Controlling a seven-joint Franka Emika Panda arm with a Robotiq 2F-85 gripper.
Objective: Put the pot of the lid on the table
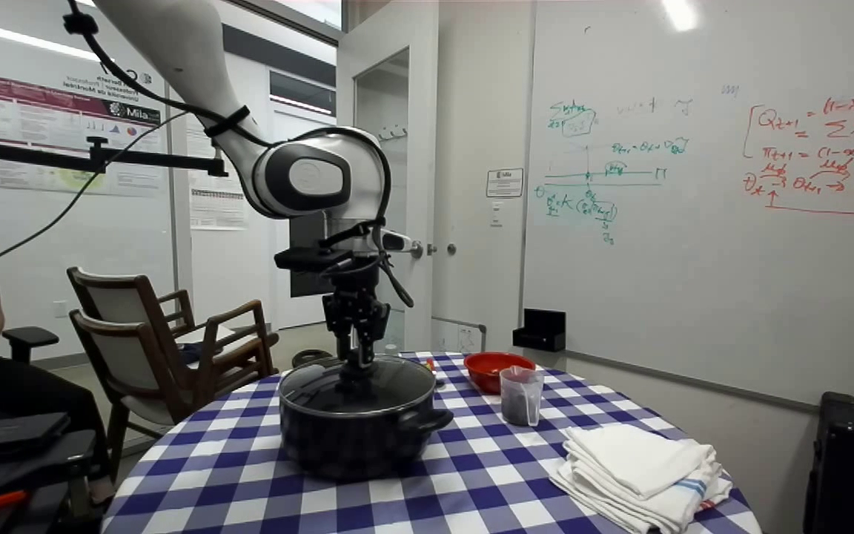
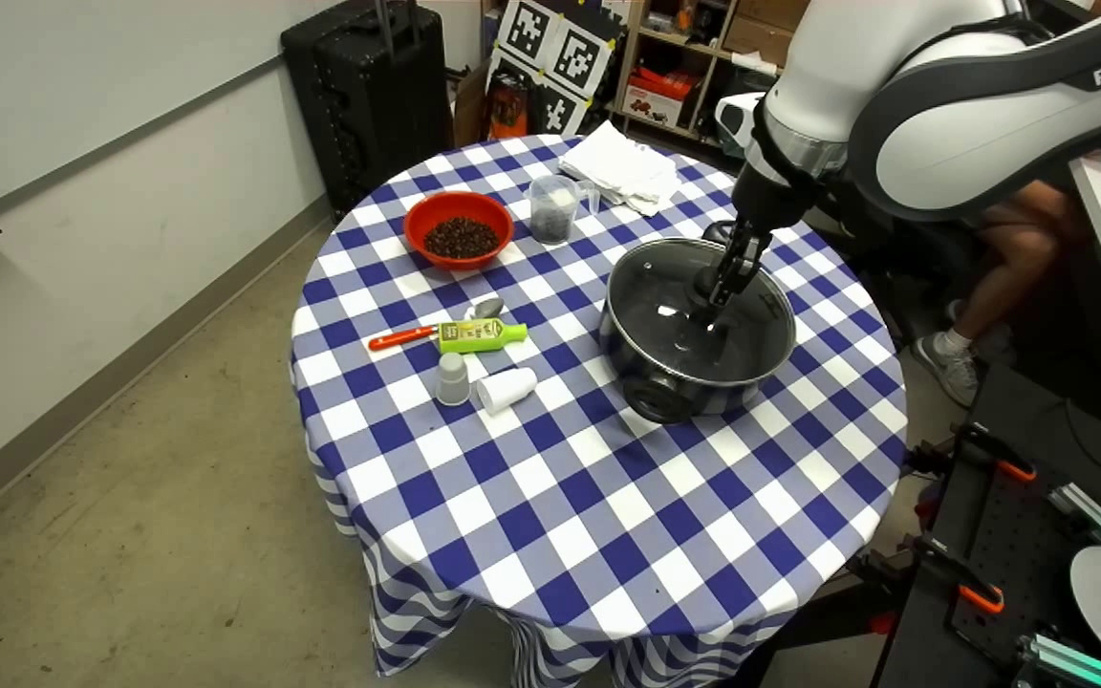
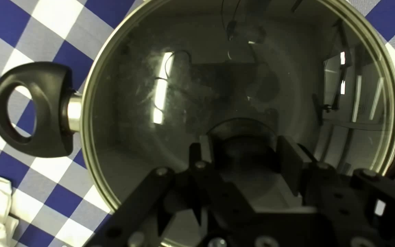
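The wide black pot stands on the table with its blue-and-white checkered cloth; both exterior views show the pot. The dark glass lid with a pale metal rim sits level on the pot, also seen in both exterior views. Its black knob is in the lid's middle. My gripper points down with one finger on each side of the knob, the pads appearing to press against it. The gripper hides part of the knob. Both pot handles show in the wrist view.
A red bowl of dark beans and a clear measuring jug stand beside folded white towels. A green bottle, a red-handled utensil and cups lie near the table's edge.
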